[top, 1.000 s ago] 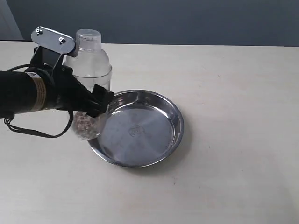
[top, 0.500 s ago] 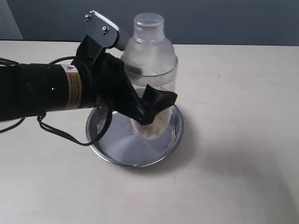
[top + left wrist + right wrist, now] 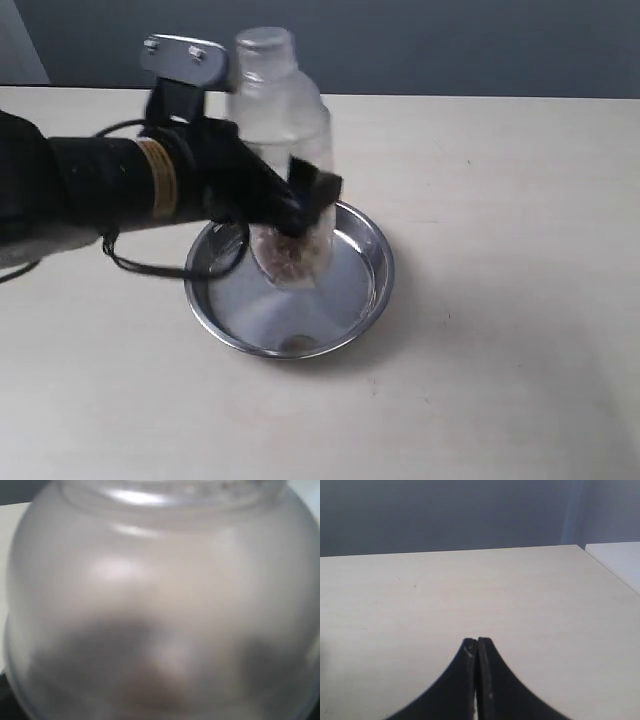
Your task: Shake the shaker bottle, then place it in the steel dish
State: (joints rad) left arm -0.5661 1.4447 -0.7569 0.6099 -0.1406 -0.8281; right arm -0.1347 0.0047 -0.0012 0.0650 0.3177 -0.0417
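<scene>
Clamping the shaker bottle (image 3: 285, 130), the left gripper (image 3: 300, 205) is holding it tilted over the steel dish (image 3: 370, 270) near the middle of the desk (image 3: 500, 350), probably shaking, with uprighting and lowering next; the right gripper (image 3: 477, 647) is idling closed, empty.

The left tool (image 3: 300, 205) clamps the shaker bottle (image 3: 285, 130) around its lower body, tilted, cap leaning toward the arm. Its base, holding brown grains (image 3: 288, 258), hangs over the steel dish (image 3: 375, 290) on the pale counter (image 3: 500, 300).
</scene>
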